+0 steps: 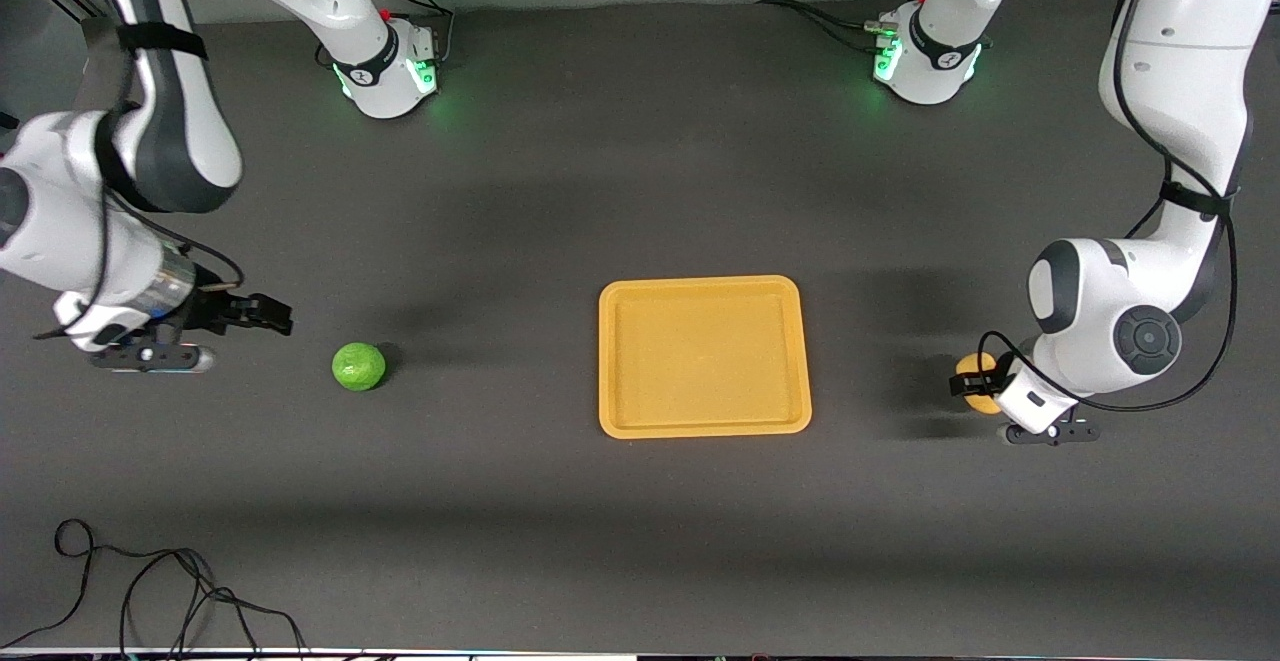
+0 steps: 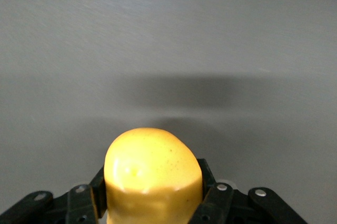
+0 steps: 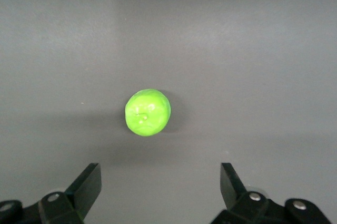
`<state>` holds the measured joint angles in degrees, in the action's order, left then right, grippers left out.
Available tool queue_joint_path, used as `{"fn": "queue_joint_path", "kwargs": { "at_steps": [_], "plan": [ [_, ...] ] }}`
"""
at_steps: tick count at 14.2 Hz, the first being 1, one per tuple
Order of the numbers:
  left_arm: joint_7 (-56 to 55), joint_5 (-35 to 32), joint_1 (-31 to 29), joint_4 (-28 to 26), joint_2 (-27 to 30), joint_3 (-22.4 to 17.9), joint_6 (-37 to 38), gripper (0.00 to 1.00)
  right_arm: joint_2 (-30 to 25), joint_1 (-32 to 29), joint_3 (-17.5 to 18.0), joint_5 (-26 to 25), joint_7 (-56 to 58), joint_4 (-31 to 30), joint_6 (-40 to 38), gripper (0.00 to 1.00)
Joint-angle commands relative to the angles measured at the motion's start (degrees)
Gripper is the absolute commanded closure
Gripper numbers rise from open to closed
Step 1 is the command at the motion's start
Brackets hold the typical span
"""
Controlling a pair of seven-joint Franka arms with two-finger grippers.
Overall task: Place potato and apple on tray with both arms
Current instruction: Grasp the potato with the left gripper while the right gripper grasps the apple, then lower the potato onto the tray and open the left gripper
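Observation:
The yellow-orange potato (image 1: 976,365) is between the fingers of my left gripper (image 1: 972,382), low at the table near the left arm's end, beside the tray. In the left wrist view the potato (image 2: 152,168) fills the gripper (image 2: 152,195), with both fingers pressed on its sides. The green apple (image 1: 358,366) sits on the table toward the right arm's end. My right gripper (image 1: 275,316) is open and empty, high above the table and apart from the apple. In the right wrist view the apple (image 3: 148,112) lies ahead of the spread fingers of the gripper (image 3: 160,184). The orange-yellow tray (image 1: 700,285) lies empty at mid-table.
The arm bases (image 1: 385,71) (image 1: 925,61) stand at the table edge farthest from the front camera. A loose black cable (image 1: 150,591) lies at the nearest edge, at the right arm's end. The table surface is dark grey.

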<state>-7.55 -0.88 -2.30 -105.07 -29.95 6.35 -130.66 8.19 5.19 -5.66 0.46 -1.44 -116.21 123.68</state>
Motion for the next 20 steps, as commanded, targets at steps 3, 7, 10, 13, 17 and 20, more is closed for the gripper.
{"fn": "queue_joint_path", "kwargs": {
  "at_steps": [3,7,10,13,17,20],
  "plan": [
    [-18.95,-0.17,15.62,-0.04,6.75,-0.72,8.14,0.76,5.85,3.68,-0.14,-0.02,-0.75,-3.94,11.73,0.0],
    [-29.17,-0.26,25.83,1.54,2.88,-0.72,4.99,0.71,12.71,3.69,-0.14,-0.02,-0.93,-3.85,18.42,0.0],
    [-31.65,-1.57,28.4,1.54,0.07,-0.81,1.82,0.62,17.11,3.25,-0.14,0.16,-1.46,-3.85,22.82,0.0],
    [-32.53,-2.45,29.45,1.8,-1.95,-0.81,0.85,0.53,19.14,3.69,-0.14,0.25,-6.71,-3.68,24.24,0.13],
    [-33.32,-3.94,29.46,3.64,-4.24,-0.81,0.58,0.36,15.99,3.78,-0.05,0.25,-7.34,-3.07,21.09,0.5],
    [-33.76,-4.21,29.54,3.91,-4.95,-0.81,0.24,0.0,12.03,4.82,0.48,0.33,-9.26,5.33,4.88,0.5]
  ]
}}
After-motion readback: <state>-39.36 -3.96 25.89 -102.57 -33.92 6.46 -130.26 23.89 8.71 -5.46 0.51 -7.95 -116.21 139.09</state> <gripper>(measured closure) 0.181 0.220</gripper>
